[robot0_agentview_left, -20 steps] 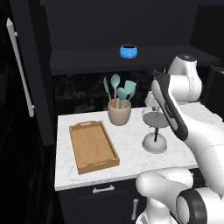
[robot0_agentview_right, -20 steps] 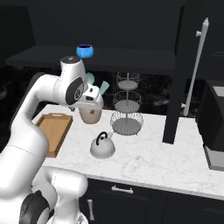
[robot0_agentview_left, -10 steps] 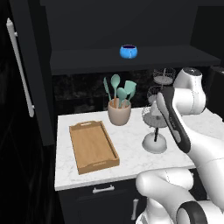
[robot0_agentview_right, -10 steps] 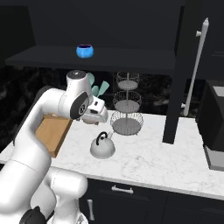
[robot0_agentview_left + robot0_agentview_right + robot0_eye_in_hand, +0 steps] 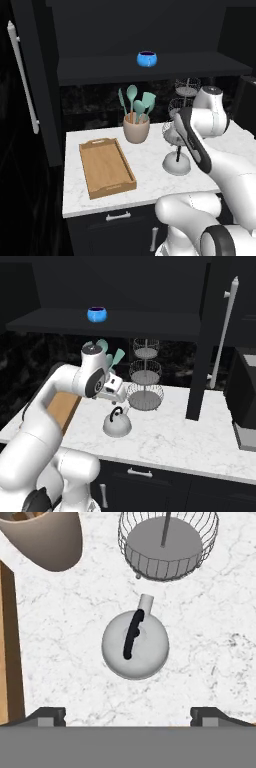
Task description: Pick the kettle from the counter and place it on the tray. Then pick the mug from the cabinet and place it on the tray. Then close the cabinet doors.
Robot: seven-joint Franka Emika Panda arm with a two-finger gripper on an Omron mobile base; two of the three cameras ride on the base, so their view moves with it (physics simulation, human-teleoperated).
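Note:
The grey kettle [image 5: 135, 644] with its black handle sits on the white counter [image 5: 175, 441], spout toward the wire stand. My gripper [image 5: 128, 714] hangs open above it, pointing straight down, with nothing between the fingertips [image 5: 47, 714]. From the right base view the gripper [image 5: 118, 397] is just over the kettle [image 5: 117, 423]. The wooden tray [image 5: 106, 167] lies on the counter left of the kettle [image 5: 176, 162]. The blue mug [image 5: 147, 58] stands on the open cabinet's shelf [image 5: 165, 67]. Both cabinet doors [image 5: 30, 90] [image 5: 215, 331] stand open.
A beige utensil crock [image 5: 136, 131] stands between tray and kettle, toward the back. A tiered wire basket stand [image 5: 145, 376] rises right behind the kettle. A dark appliance [image 5: 245, 401] sits at the counter's right end. The right door's edge hangs over the counter.
The arm has swung down and to the right, bringing the open gripper from near the crock to above the kettle. Nothing else moved.

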